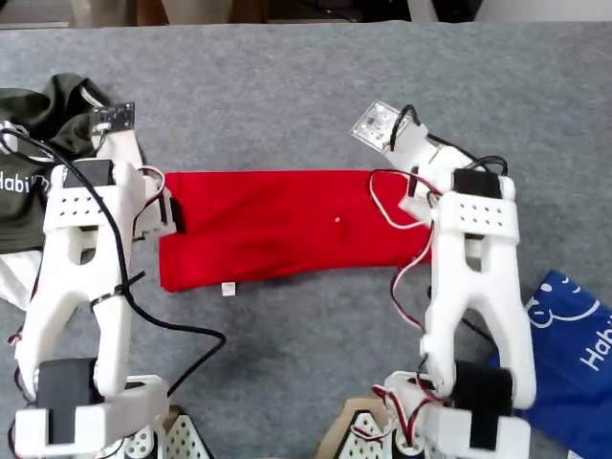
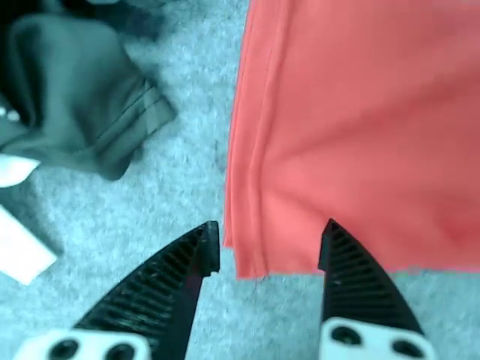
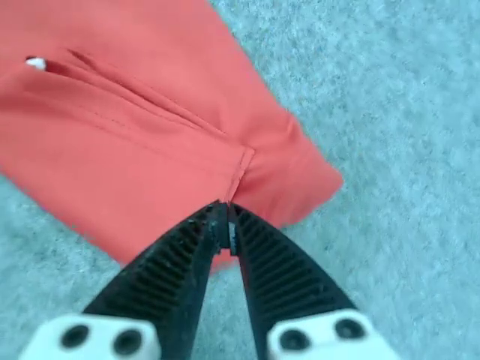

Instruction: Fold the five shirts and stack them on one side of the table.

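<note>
Shirt (image 2: 352,135) corner seemingly sits inside left hand (image 2: 271,229).

Right gripper (image 3: 226,222) pinching red shirt (image 3: 112,142) edge over grey table (image 3: 397,97)

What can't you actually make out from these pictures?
High view: both ends of the red shirt lie under the left arm and right arm.
High view: the blue shirt is cut off by the right and bottom edges.
High view: the dark green shirt runs past the left edge, and the left arm covers the pile there, so its shirt count is unclear.
</note>
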